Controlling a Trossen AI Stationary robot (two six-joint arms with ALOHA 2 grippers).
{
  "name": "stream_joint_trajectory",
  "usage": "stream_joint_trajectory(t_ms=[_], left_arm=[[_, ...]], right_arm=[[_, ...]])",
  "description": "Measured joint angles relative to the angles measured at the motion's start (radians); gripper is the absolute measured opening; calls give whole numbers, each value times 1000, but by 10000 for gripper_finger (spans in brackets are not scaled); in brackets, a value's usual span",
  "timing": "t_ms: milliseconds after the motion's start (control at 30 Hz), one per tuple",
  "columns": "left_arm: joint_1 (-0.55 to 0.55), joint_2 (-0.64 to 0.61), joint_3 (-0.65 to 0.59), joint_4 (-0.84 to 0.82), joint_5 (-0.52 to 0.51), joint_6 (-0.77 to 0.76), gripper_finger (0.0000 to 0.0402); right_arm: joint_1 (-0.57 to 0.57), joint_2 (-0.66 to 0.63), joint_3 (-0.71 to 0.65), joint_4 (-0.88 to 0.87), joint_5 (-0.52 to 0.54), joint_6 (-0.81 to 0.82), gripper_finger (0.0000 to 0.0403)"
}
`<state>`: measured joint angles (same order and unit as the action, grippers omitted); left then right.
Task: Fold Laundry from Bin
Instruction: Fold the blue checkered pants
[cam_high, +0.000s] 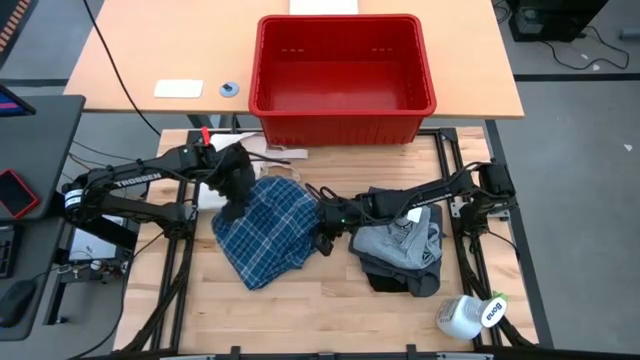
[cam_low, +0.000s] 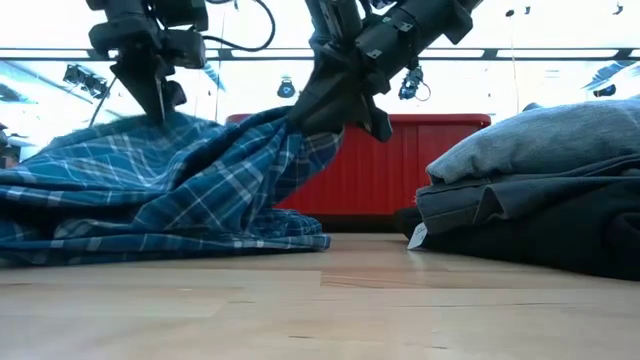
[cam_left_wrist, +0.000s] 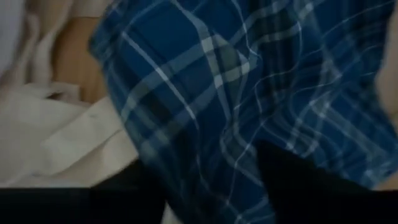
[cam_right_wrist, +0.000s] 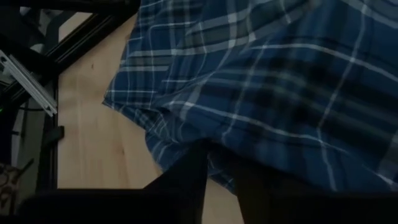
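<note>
The blue-and-white plaid shirt (cam_high: 265, 235) lies bunched on the wooden table, in front of the red bin (cam_high: 340, 125), whose floor shows bare. My left gripper (cam_high: 233, 208) stands open over the shirt's far left part, pointing steeply down, with plaid cloth (cam_left_wrist: 205, 124) between its fingers. My right gripper (cam_high: 323, 236) is shut on the shirt's right side. A folded stack sits at the right, with a light grey garment (cam_high: 400, 238) on top of darker ones (cam_high: 400, 280). My left gripper has its fingers (cam_left_wrist: 298, 186) on either side of a raised hump of the shirt (cam_low: 160, 125); I cannot tell whether they touch it. My right gripper pinches the shirt's right edge (cam_right_wrist: 217, 163) between its two fingers, slanting down from the table's right side. That edge is lifted (cam_low: 300, 130) and the cloth slopes down from it, while the rest lies on the table.
A cream-white cloth (cam_high: 262, 158) lies by the shirt's far left, next to my left gripper. A white spray bottle (cam_high: 468, 315) lies at the near right corner. Black frame rails (cam_high: 455, 150) border the table. Bare wood (cam_high: 320, 310) shows along the near edge.
</note>
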<state>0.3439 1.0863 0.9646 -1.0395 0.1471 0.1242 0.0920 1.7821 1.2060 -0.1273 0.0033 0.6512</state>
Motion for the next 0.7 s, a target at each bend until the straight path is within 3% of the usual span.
stream_joint_trajectory(t_ms=[133, 267, 333, 500, 700], left_arm=[[11, 0, 13, -36, -78, 6, 325], [24, 0, 86, -86, -119, -5, 385], [25, 0, 138, -82, -95, -55, 393], [-55, 3, 184, 45, 113, -272, 388], [-268, 96, 101, 356, 129, -483, 375]], right_arm=[[1, 0, 0, 0, 1, 10, 105], [3, 0, 0, 0, 8, 19, 114], [3, 0, 0, 3, 18, 19, 114], [3, 0, 0, 44, 30, 2, 113], [0, 0, 0, 131, 68, -49, 113]])
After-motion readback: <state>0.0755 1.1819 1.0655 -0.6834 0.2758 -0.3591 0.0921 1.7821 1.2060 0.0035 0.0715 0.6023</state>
